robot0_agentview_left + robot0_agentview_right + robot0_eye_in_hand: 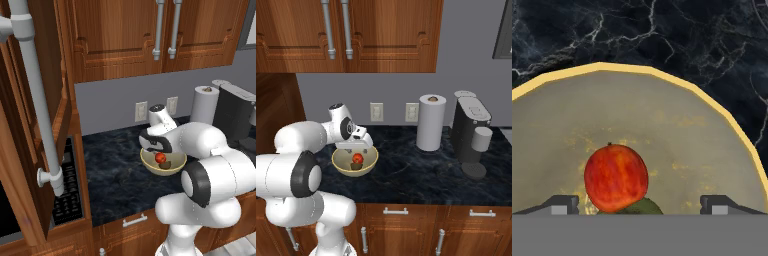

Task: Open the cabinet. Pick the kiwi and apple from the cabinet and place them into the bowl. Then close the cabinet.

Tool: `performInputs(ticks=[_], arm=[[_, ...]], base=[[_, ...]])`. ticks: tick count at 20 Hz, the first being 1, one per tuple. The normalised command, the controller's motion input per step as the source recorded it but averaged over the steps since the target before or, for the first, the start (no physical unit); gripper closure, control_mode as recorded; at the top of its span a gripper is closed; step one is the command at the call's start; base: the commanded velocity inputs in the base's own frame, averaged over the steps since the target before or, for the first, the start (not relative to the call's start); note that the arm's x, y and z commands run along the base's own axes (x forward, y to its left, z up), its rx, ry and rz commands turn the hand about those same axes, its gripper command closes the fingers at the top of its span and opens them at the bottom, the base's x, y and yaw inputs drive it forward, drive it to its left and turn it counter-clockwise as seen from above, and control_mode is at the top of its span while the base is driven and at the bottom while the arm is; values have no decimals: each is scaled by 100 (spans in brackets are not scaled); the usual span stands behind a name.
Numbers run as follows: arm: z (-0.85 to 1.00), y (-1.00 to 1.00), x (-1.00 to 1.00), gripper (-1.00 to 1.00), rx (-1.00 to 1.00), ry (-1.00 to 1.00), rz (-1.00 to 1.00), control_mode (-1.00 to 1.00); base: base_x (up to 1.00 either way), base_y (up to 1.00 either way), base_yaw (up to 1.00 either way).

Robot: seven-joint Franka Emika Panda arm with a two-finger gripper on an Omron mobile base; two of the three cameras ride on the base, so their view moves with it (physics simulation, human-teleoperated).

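Note:
The cream bowl (150,162) (372,159) (677,125) stands on the dark counter. In it lies the red apple (160,157) (358,159) (616,177), resting against the dull green-brown kiwi (168,164) (356,167) (634,208). My gripper (158,149) (355,150) (641,205) hangs just above the bowl, pointing down into it. Its fingertips stand wide apart on either side of the apple without touching it, so it is open and holds nothing. The cabinet's door (30,150), with its long silver bar handle, is swung open at the left.
A shut double-door wall cabinet (150,35) (356,35) hangs above the counter. A paper towel roll (205,105) (431,122) and a dark coffee machine (235,115) (472,135) stand to the right. A microwave (67,185) sits at the left. Low cabinets line the counter's front.

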Motion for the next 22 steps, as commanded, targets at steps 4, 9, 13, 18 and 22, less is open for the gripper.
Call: performInputs(ticks=[4, 9, 13, 18, 22], arm=[[4, 0, -8, -100, 0, -7, 0, -100], [27, 0, -41, -100, 0, -5, 0, -100], [47, 0, -39, -100, 0, 0, 0, -100], [43, 0, -33, -100, 0, 0, 0, -100], [36, 0, -33, -100, 0, 0, 0, -100]], base=[[0, 0, 0], [0, 0, 0], [0, 0, 0], [0, 0, 0], [0, 0, 0]])
